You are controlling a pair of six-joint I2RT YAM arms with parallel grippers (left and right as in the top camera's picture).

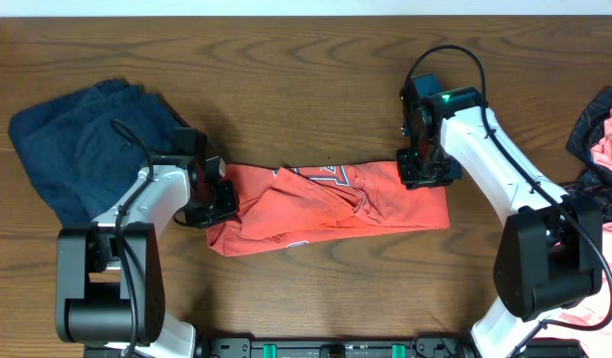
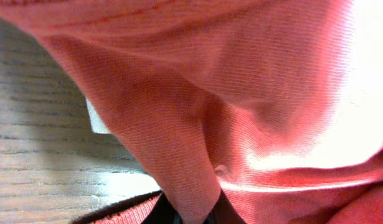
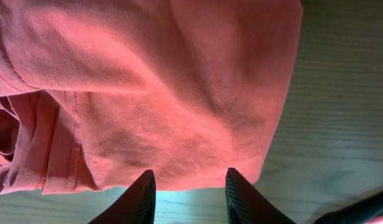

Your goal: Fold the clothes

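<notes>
Orange T-shirt (image 1: 325, 204) lies banded at desk (image 1: 306, 60) centre, mid-fold. Left gripper (image 1: 224, 199) pinches its left end; right gripper (image 3: 188, 183) sits open over its far right corner. Next, probably: open left, then close right.

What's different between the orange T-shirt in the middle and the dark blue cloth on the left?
The orange T-shirt is drawn into a long band; the dark blue cloth is a rumpled heap. The T-shirt shows white print; the blue cloth looks plain. The left gripper and right gripper meet the T-shirt's ends, not the blue cloth. Both lie on the wooden table.
</notes>
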